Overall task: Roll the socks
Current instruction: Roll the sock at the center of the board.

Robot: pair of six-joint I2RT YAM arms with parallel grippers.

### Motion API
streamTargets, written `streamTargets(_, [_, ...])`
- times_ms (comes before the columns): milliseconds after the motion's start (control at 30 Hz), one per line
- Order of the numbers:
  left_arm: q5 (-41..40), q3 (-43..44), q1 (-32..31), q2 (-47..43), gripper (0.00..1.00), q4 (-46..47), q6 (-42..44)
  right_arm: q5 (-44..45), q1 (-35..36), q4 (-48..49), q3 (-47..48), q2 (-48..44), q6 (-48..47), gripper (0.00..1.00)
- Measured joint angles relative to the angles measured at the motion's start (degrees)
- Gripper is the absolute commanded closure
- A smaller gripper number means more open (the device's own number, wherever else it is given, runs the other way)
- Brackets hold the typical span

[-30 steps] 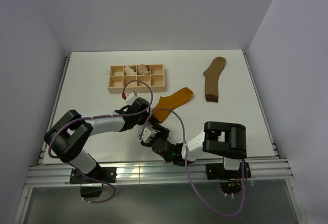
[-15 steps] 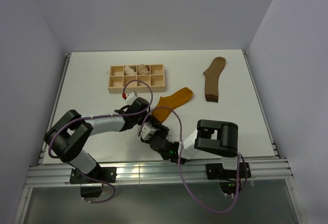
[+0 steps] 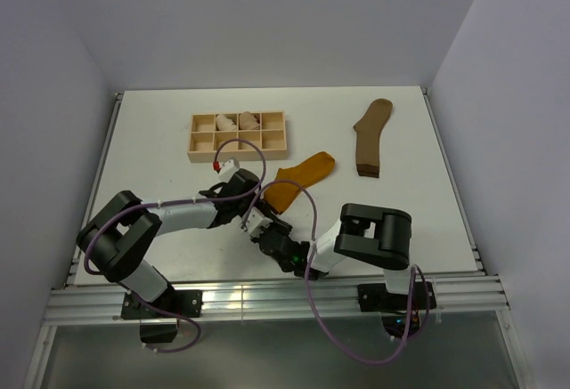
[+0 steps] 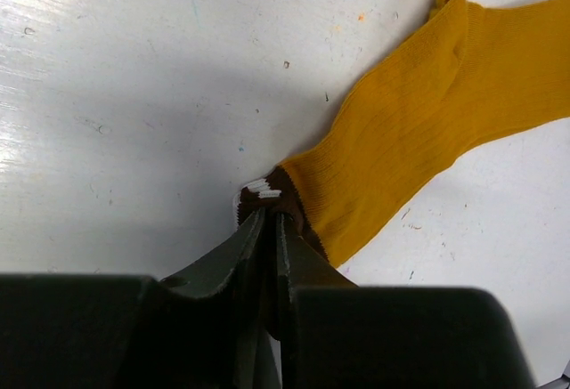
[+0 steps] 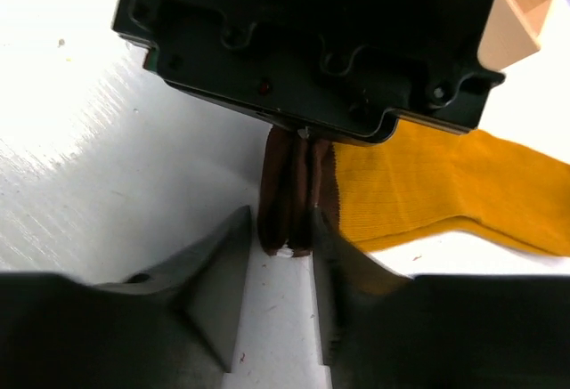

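Left wrist: left end effector [image 4: 267, 216] pinches mustard sock [image 4: 410, 131] at cuff; right wrist: right end effector [image 5: 279, 229] straddles it, seemingly half-open.

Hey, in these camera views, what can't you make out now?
- Top view: the striped cuff of the mustard sock, the left fingers and the right fingers are hidden under the wrists.
- Left wrist view: the right edge cuts off the sock's toe.
- Right wrist view: the left arm's housing blocks the cuff's upper part; only a corner of the wooden tray shows.
- Top view: the pale bundles in the tray are too small to identify.
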Motion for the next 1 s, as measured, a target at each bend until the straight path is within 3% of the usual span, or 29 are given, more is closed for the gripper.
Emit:
streamTargets(367, [0.7,-0.1,0.2,-0.3,0.77,0.0,0.0,-2.0,-0.9,-4.0,1.3,-0.4,3.1,0.89])
streamTargets(500, [1.2,-1.0,0.5,-1.6,0.72,-0.2,0.0,-4.2,-1.9,-6.5,1.3,-2.1,5.2,0.93])
streamTargets(800, [2.7,-7.2,3.0,-7.6,0.47,0.1,-1.1,-14.6,-7.1,-12.9,1.4,-6.7,11.6,0.99])
streamTargets(933, [2.4,-8.7,3.7,-10.4,0.27,0.3,-1.3,-22.1,-10.6,-16.5,2.1,-8.7,15.3,1.00])
streamTargets(1000, [2.3,-9.8,4.0,-12.6,0.23,0.2,-1.5,-26.8,-13.0,-18.3,2.6,-9.7,17.2,1.00])
